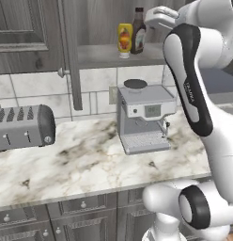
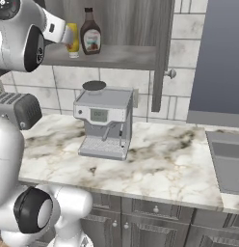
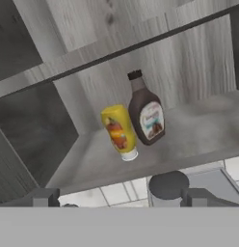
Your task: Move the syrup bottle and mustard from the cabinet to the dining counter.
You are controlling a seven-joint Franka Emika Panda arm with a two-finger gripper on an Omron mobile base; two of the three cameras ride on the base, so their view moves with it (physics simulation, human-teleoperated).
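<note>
Syrup bottle (image 3: 146, 116) & mustard (image 3: 119, 131) stand side by side on cabinet (image 3: 189, 128) shelf, above coffee machine (image 1: 144, 116). Jaws spread wide, nothing held. Both prob. light, stiff, slick plastic; grab mid-body.

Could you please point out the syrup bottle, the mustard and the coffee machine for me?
Syrup bottle (image 3: 146, 120), hand view, on its label.
Mustard (image 3: 118, 131), hand view, on its yellow body.
Coffee machine (image 1: 144, 115), left base view, on its front panel.

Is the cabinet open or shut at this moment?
Open: the cabinet door is swung out, exposing its shelf with the mustard and syrup bottle standing side by side.
</note>
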